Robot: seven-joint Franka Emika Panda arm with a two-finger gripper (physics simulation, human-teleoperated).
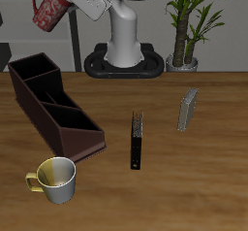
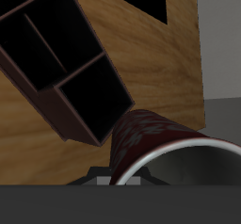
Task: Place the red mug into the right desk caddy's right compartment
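Observation:
The red mug (image 1: 48,9), dark red with pale speckles, hangs tilted high above the table, behind the caddy's back end. My gripper (image 1: 62,3) is shut on its rim. In the wrist view the mug (image 2: 155,138) lies close before the camera with its white inside showing. The right desk caddy (image 1: 55,106), a long maroon-brown box with dividers, lies on the table below. Its squarish right compartment (image 1: 32,72) is the end farthest back. It also shows open and empty in the wrist view (image 2: 94,98), just beyond the mug. My fingertips show at the bottom of the wrist view, at the mug's rim.
A pale yellow-cream mug (image 1: 56,180) stands near the table's front edge, before the caddy. A thin black upright object (image 1: 138,140) stands mid-table, and a grey one (image 1: 188,109) farther along. A potted plant (image 1: 186,21) stands beside the robot's base (image 1: 124,60).

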